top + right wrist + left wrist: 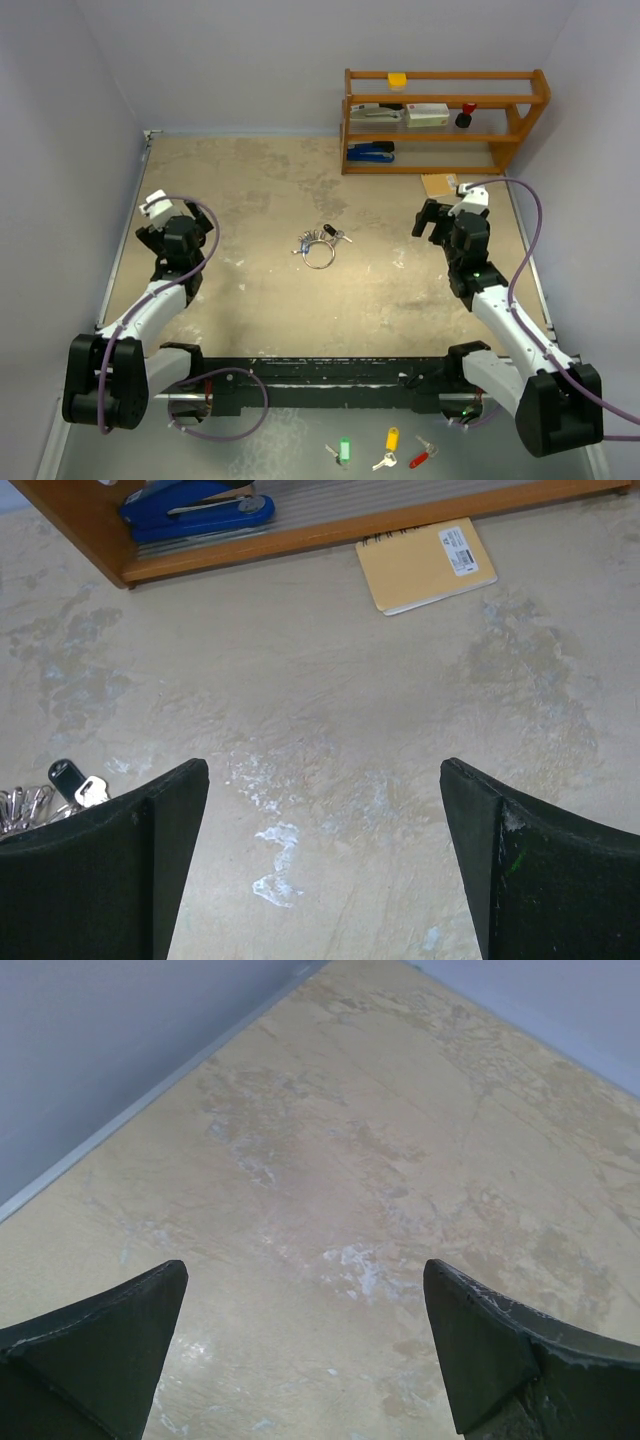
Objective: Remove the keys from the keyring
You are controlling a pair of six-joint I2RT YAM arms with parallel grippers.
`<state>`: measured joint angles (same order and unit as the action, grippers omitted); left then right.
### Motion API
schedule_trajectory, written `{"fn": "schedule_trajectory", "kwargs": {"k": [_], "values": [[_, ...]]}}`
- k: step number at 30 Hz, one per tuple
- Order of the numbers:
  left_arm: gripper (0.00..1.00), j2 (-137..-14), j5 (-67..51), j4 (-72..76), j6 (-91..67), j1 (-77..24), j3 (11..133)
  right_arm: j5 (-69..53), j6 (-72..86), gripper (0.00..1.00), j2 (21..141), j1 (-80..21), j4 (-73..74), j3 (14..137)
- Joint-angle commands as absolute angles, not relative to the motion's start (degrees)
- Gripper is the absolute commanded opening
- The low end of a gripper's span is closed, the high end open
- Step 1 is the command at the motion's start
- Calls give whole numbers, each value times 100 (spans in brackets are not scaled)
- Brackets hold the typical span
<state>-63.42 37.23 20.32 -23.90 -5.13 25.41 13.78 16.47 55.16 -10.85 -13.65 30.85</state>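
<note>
Both claws gape wide, holding nothing: left gripper (305,1265), right gripper (322,765). Mid-table (250,300) lies the keyring (319,257), a thin silver loop. The keys (312,239) fan from its 12 o'clock edge, a black-headed key (64,773) at 1 o'clock.

The top view looks down from high above the near edge over the whole table (260,200). The left wrist view, low and close, shows bare tabletop, with wall (100,1020) filling its upper left. The right wrist view faces the shelf (330,535); it shares that and the keys (75,785) with the top view.
</note>
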Motion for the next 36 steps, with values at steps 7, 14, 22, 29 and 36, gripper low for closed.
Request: {"fn": "schedule_trajectory", "kwargs": {"k": [7, 14, 22, 29, 36], "values": [[99, -6683, 4087, 2090, -1294, -2084, 3330, 811, 1220, 100, 5273, -1249, -1529, 3371], [100, -6601, 3175, 1969, -1522, -2311, 3540, 947, 756, 100, 5310, -1974, -1561, 3446], [99, -6148, 2470, 1953, -1853, -2309, 3515, 453, 925, 97, 5803, -2341, -1722, 3678], [99, -6353, 1865, 2142, -2175, -2312, 3425, 79, 1022, 88, 6465, -2800, -1786, 3761], [83, -6348, 1626, 2350, -2484, -2311, 3286, 232, 944, 72, 7188, -3260, -1914, 3807]]}}
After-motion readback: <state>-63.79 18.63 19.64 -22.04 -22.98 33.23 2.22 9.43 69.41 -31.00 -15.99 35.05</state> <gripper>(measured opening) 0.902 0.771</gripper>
